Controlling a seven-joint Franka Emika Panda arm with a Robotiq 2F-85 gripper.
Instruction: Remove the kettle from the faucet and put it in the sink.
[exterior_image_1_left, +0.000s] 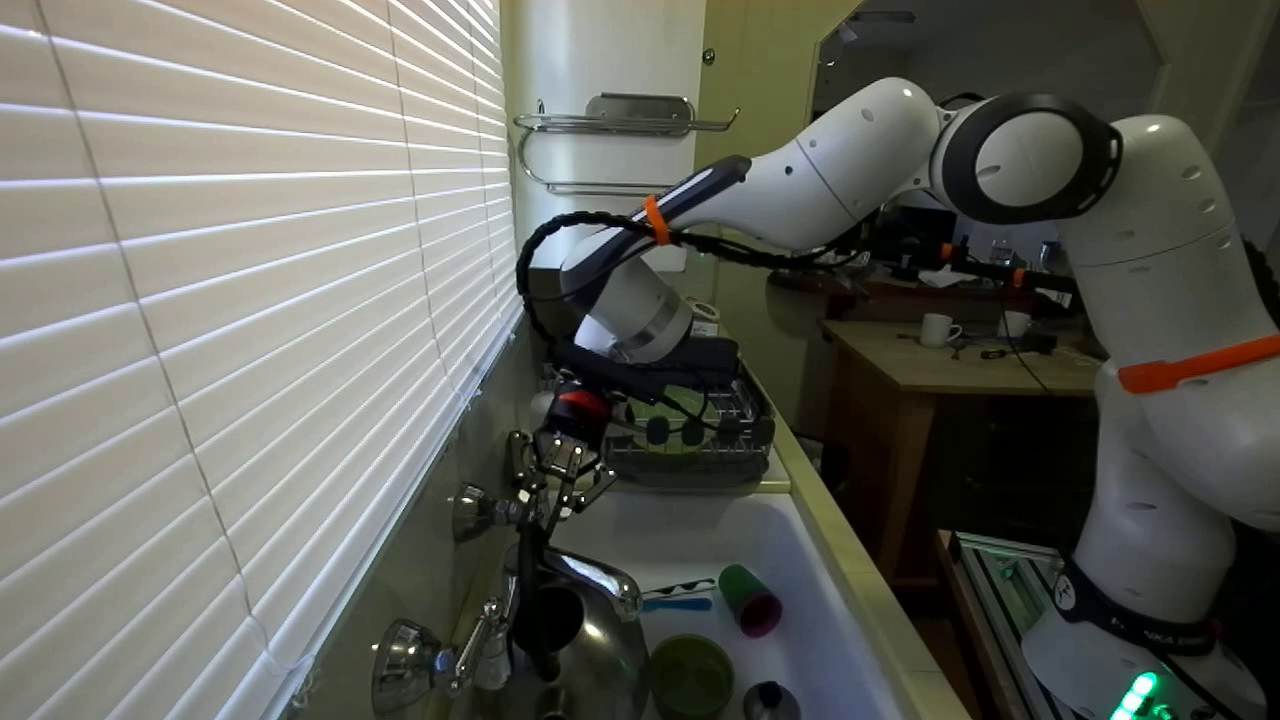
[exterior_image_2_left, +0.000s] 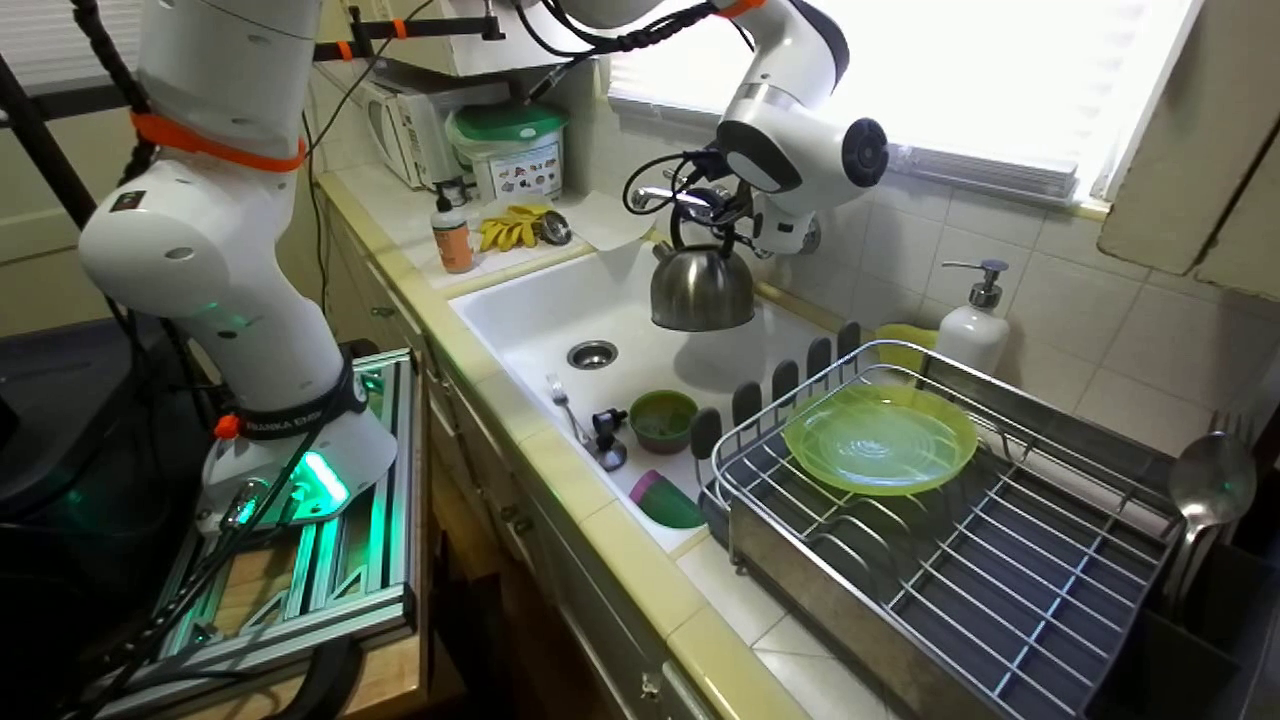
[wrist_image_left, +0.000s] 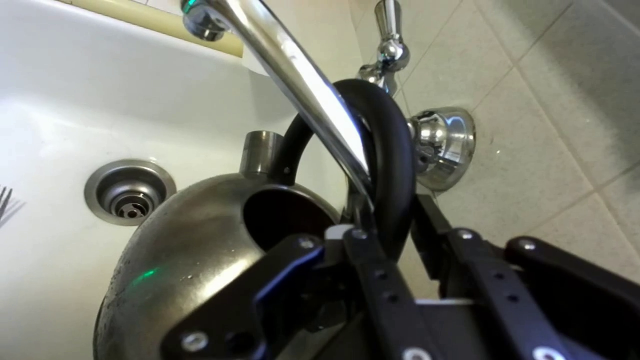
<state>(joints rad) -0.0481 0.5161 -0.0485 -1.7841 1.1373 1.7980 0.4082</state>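
The silver kettle (exterior_image_1_left: 600, 650) hangs over the sink in both exterior views (exterior_image_2_left: 702, 292). In the wrist view (wrist_image_left: 185, 260) its top opening is uncovered. Its black handle loops around the chrome spout of the faucet (wrist_image_left: 295, 65); the faucet also shows in an exterior view (exterior_image_1_left: 598, 580). My gripper (wrist_image_left: 385, 220) has its fingers on either side of the handle and looks closed on it; the left finger's inner face is hidden. The gripper also shows in an exterior view (exterior_image_1_left: 550, 515). The white sink (exterior_image_2_left: 520, 325) lies below, with the kettle's bottom apart from its floor.
A green bowl (exterior_image_2_left: 663, 420), a cup (exterior_image_2_left: 668, 500), a fork (exterior_image_2_left: 568, 408) and a dark utensil (exterior_image_2_left: 606, 440) lie in the sink. Faucet knobs (exterior_image_1_left: 405, 665) and the tiled wall stand close to the gripper. A dish rack (exterior_image_2_left: 960, 560) borders the sink, with a soap pump (exterior_image_2_left: 975, 325) behind.
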